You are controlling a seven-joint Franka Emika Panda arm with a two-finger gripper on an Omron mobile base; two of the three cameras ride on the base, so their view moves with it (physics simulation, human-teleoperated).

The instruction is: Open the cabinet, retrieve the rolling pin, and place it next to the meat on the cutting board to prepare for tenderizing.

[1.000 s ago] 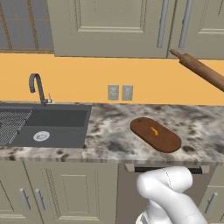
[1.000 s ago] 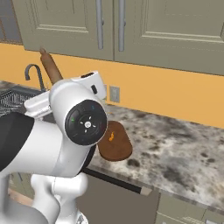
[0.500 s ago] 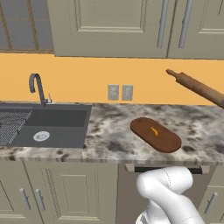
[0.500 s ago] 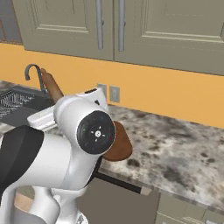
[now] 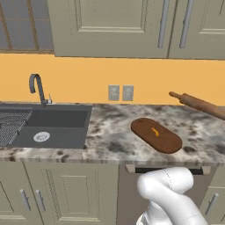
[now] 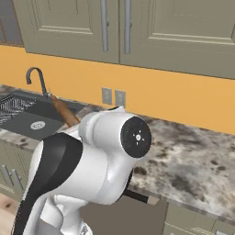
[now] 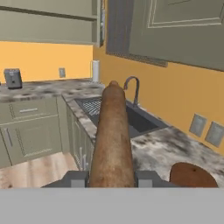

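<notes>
My gripper (image 7: 112, 179) is shut on the brown wooden rolling pin (image 7: 113, 131), which juts straight ahead between the fingertips (image 7: 77, 178). From the left base camera the rolling pin (image 5: 197, 104) hangs tilted above the counter at the right, just beyond the dark cutting board (image 5: 156, 135). The tiny orange meat (image 5: 154, 132) lies on that board. One end of the rolling pin (image 6: 64, 111) pokes out left of my arm in the right base view. The cutting board (image 7: 192, 175) shows at the lower right of the hand view. The taupe cabinet (image 5: 132, 26) above has its doors shut.
A dark sink (image 5: 48, 125) with a curved faucet (image 5: 37, 88) fills the counter's left part. Two wall outlets (image 5: 121, 92) sit on the orange backsplash. My white arm (image 6: 96, 170) blocks much of the right base view. A toaster (image 7: 13, 78) stands on a far counter.
The rolling pin has come down from near the cabinet to just above the counter. My arm has lowered with it.
</notes>
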